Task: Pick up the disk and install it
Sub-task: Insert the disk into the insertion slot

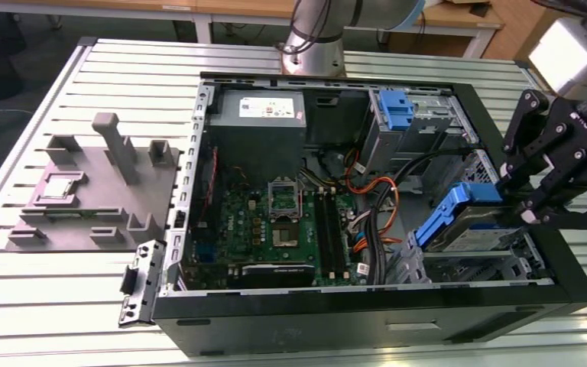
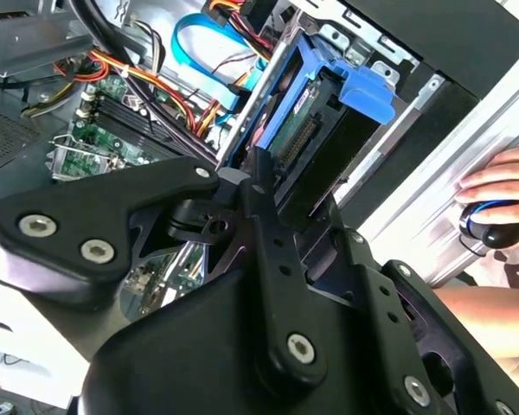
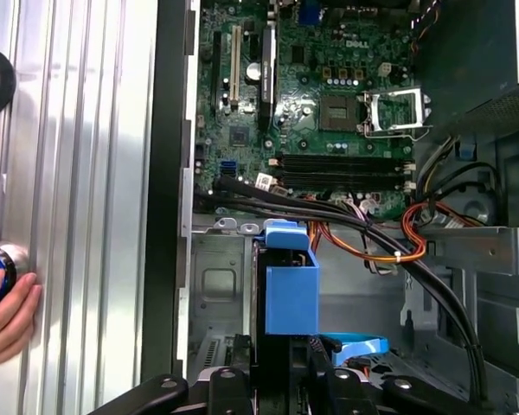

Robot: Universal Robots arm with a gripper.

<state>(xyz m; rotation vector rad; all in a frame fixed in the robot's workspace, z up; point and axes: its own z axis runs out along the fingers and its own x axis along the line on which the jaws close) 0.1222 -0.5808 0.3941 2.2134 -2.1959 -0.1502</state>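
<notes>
Claw [image 1: 516, 203] closed on the disk [image 1: 455, 223], pinching its raised end. Disk sits half inside the drive cage [image 1: 477, 264], at the near corner of the open case [image 1: 375, 321] on the exterior view's right. It's tilted, not seated flat. Its long axis runs straight away from the claw, down into the cage toward the motherboard [image 1: 283, 222]. Power supply [image 1: 261, 111] at case far wall. Arm base [image 1: 312, 38] on desk [image 1: 69, 267] far edge.

Exterior view, we look steeply down from afar on the computer case [image 1: 375, 310], gripper [image 1: 526, 208] at three o'clock, both wrist views close behind it, sharing the disk [image 1: 469, 229].
</notes>
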